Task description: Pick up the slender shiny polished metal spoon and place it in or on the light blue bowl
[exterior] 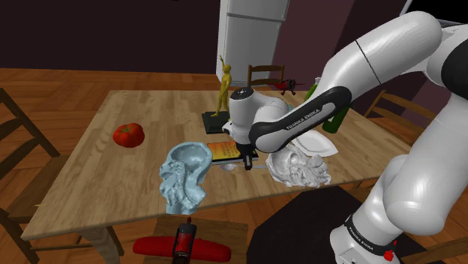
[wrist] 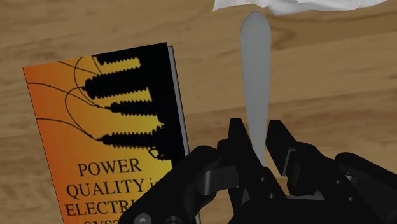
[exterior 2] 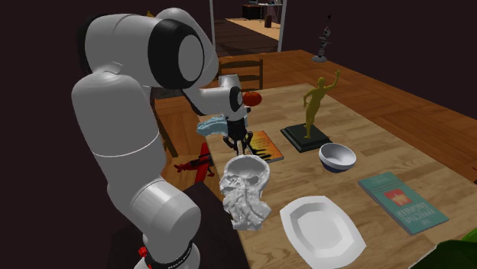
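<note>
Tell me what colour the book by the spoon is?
The book is orange and yellow with black pictures and letters, clearest in the wrist view.

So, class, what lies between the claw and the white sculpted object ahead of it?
The grey spoon, on the wooden table: in the wrist view it runs from the claw almost to the white object.

orange book (wrist: 108, 121) cropped at edge, spoon (wrist: 256, 76) end behind tool (wrist: 257, 132)

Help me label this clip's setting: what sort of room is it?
Probably a home dining room: a long wooden table, wooden slat-backed chairs around it, a wood plank floor and a tall white fridge-like unit behind.
</note>
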Motion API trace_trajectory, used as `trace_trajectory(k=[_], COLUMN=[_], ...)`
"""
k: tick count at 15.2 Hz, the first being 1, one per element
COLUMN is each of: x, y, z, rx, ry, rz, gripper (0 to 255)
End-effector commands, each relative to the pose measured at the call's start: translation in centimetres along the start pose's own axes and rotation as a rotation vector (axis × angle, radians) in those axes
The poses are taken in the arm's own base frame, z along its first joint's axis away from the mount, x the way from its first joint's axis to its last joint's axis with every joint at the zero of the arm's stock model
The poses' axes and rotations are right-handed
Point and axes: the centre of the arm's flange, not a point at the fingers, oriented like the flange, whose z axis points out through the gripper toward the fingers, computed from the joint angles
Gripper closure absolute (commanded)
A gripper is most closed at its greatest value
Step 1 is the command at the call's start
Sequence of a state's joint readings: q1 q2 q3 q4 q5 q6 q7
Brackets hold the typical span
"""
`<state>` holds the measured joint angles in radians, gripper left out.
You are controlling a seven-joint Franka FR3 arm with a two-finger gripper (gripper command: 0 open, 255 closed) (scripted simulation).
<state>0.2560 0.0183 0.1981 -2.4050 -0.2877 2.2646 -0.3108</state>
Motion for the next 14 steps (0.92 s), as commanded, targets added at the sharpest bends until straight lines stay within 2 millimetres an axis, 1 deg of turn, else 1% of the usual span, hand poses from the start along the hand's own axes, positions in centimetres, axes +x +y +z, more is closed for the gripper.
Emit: trace_trajectory(k=[1,14], x=[-0.2,-1.8], y=[0.1,0.9], z=[-1.0,-7.7], rx=[0.0,0.0], ry=[0.0,0.0], rz=[0.0,0.0], gripper=[255,255])
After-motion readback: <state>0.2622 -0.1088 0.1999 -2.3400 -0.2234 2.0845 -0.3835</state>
